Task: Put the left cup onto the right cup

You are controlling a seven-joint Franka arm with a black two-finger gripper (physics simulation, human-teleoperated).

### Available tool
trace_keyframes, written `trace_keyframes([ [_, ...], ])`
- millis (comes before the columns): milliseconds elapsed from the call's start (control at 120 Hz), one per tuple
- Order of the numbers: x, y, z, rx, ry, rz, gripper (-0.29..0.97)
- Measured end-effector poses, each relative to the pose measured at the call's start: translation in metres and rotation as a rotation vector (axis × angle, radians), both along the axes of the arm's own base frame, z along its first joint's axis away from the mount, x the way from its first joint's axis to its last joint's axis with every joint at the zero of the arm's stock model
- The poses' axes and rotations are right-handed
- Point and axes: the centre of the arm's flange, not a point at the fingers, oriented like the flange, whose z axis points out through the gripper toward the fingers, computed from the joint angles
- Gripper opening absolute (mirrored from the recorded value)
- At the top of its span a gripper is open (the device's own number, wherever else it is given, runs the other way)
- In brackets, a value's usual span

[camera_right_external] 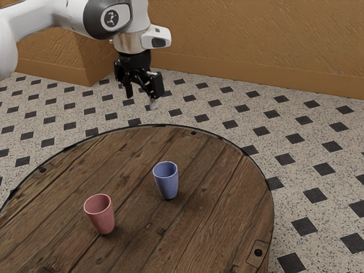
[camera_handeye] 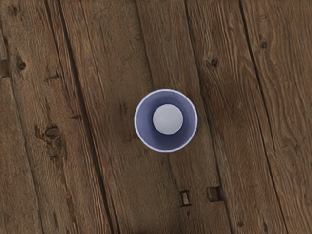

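The desk [camera_right_external: 216,193] runs off the frame's lower left; in the wrist view, the blue cup [camera_handeye: 166,120] hides its own outer wall.

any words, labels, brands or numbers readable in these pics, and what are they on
No readable text anywhere.
pink cup: plain, no label.
blue cup: plain, no label.
wooden table: bare planks, no writing.
joint cap on the arm: a pale emblem, no legible letters or numbers.

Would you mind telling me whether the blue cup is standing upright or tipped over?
Upright: the blue cup stands on its base on the table, mouth up; the wrist view looks straight into it.
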Motion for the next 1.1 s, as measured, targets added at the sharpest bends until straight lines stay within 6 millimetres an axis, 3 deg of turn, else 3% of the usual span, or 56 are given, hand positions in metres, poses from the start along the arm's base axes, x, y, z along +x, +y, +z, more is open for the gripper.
trace_keyframes([
  [175, 0.001, 0.001, -0.001, -0.001, -0.001, 0.004, 0.68],
  [292, 0.0, 0.004, -0.014, -0.002, 0.013, 0.01, 0.68],
  [708, -0.01, 0.016, -0.095, -0.052, 0.082, 0.057, 0.68],
  [1100, -0.069, 0.028, -0.152, -0.053, 0.108, 0.128, 0.68],
])
